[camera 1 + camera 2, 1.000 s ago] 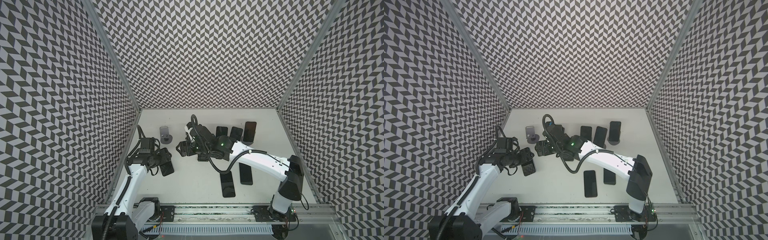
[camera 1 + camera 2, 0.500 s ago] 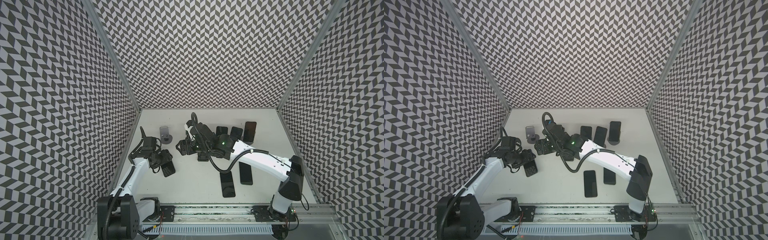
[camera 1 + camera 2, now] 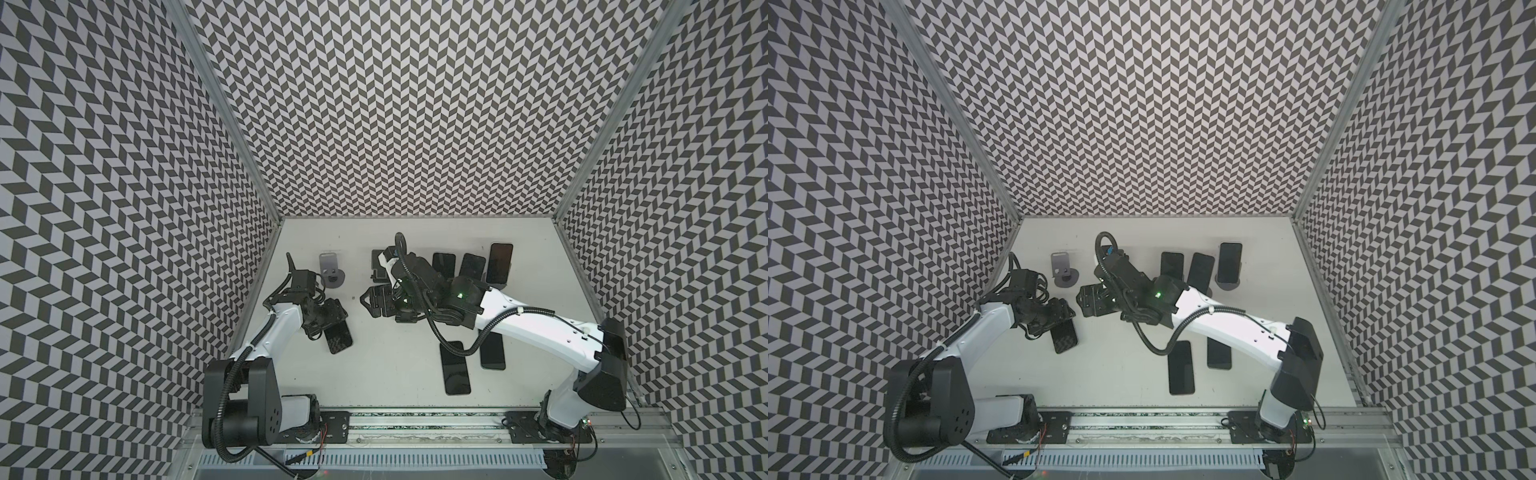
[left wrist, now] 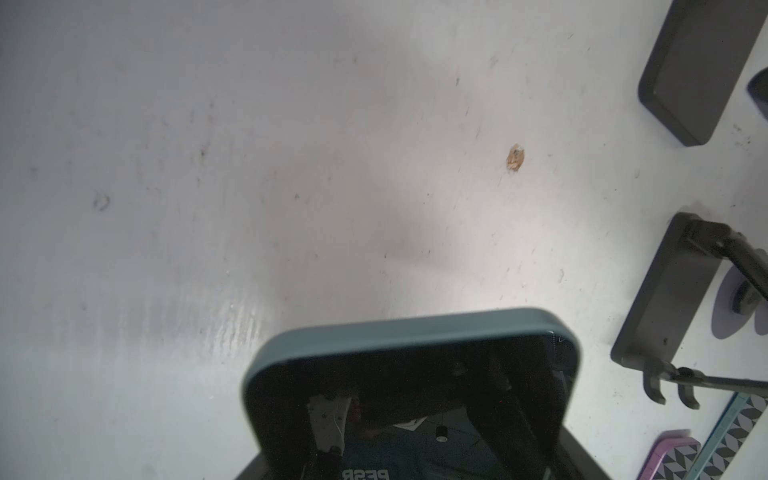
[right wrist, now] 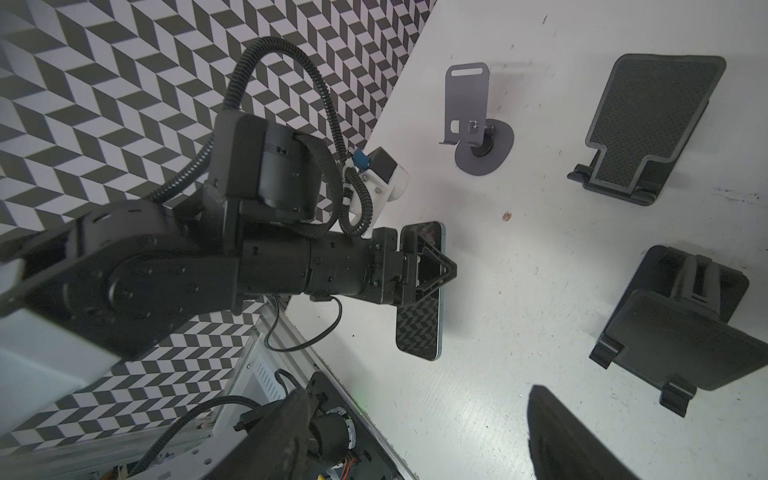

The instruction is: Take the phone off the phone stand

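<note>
White table point(image 3: 395, 365), chevron walls point(image 3: 395, 124). My left gripper point(image 3: 328, 320) is clamped on the phone point(image 3: 340, 340) — screen up, long axis running toward the front rail point(image 3: 415, 432), apart from the grey stand point(image 3: 330, 272). Left wall point(image 3: 124, 249) close; bare table toward the middle. My right gripper point(image 3: 368, 302) gapes, empty.

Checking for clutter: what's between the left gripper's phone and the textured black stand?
Between phone and textured black stand, only bare table with one brown speck; right wrist view shows it.
</note>
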Tool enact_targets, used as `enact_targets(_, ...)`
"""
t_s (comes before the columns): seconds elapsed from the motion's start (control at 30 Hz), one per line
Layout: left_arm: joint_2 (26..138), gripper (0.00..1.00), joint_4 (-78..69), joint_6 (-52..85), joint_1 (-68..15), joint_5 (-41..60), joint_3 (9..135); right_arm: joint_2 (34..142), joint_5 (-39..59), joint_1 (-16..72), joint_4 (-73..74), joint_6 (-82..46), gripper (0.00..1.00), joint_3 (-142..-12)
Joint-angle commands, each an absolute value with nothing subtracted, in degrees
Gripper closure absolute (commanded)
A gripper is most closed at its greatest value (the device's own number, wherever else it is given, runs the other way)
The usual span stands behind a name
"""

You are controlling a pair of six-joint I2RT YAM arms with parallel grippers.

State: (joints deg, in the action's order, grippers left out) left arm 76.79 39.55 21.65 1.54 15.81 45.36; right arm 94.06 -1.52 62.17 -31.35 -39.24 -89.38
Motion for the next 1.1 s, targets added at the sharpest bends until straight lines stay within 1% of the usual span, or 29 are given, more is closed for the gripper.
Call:
enact_targets(0.0, 79.5, 0.42, 41.2, 19.0, 1.9, 16.2, 49.1, 91.1, -3.3, 63.0, -28.1, -41.8, 0.20, -88.3)
enact_targets(0.1, 82.3, 0.42, 42.8, 18.7, 1.9, 14.1, 50.8, 90.0, -3.6, 63.3, -27.3, -42.5, 0.20, -86.9)
enact_targets(0.23, 82.0, 0.42, 42.5, 19.0, 2.0, 13.1, 51.2, 89.1, -3.0, 63.3, -24.4, -44.6, 0.20, -83.7)
enact_targets(0.37, 82.8, 0.41, 41.4, 18.8, 2.4, 13.2, 52.0, 89.6, -2.4, 63.7, -23.4, -45.3, 0.20, -83.6)
enact_targets(0.63, 87.2, 0.41, 41.2, 18.5, 2.5, 10.0, 53.9, 90.2, -2.3, 63.8, -22.1, -46.0, 0.20, -83.8)
enact_targets(1.07, 92.7, 0.41, 39.9, 15.6, 5.2, 8.2, 55.3, 96.7, -0.6, 63.8, -24.8, -44.4, 0.21, -92.4)
